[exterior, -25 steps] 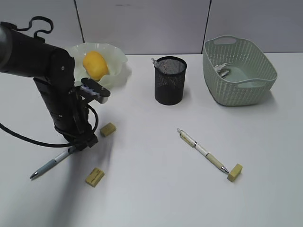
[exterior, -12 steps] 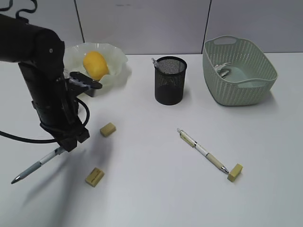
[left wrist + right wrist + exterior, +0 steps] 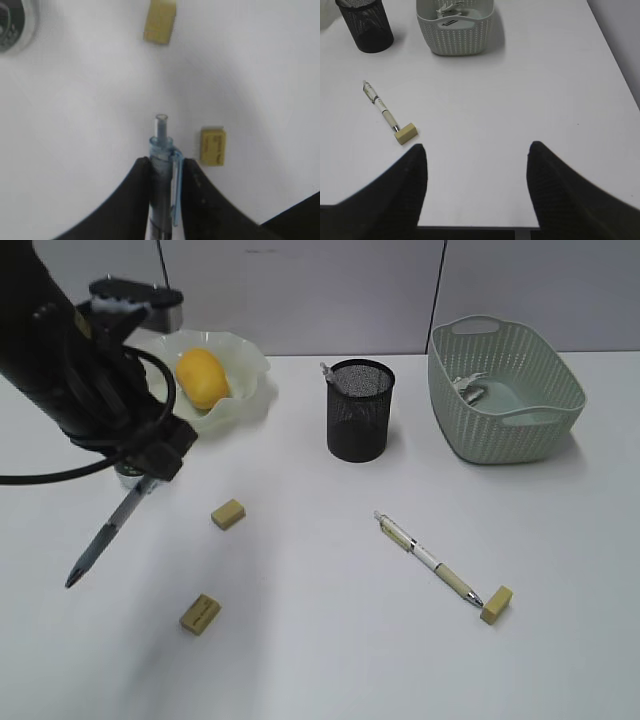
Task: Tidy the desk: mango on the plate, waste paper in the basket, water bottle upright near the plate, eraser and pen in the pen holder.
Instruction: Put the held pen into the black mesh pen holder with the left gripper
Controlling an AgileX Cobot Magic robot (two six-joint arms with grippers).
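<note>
Three erasers [image 3: 228, 513] lie loose, one pen [image 3: 430, 559] too; left gripper [image 3: 165, 167] pinches another pen [image 3: 162, 165], right gripper [image 3: 476, 152] spread.

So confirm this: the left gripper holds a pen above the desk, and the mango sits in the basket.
Wrong on the mango: the exterior view shows it on the plate, not in the basket. The rest stands: the left gripper holds a pen above the desk.
</note>
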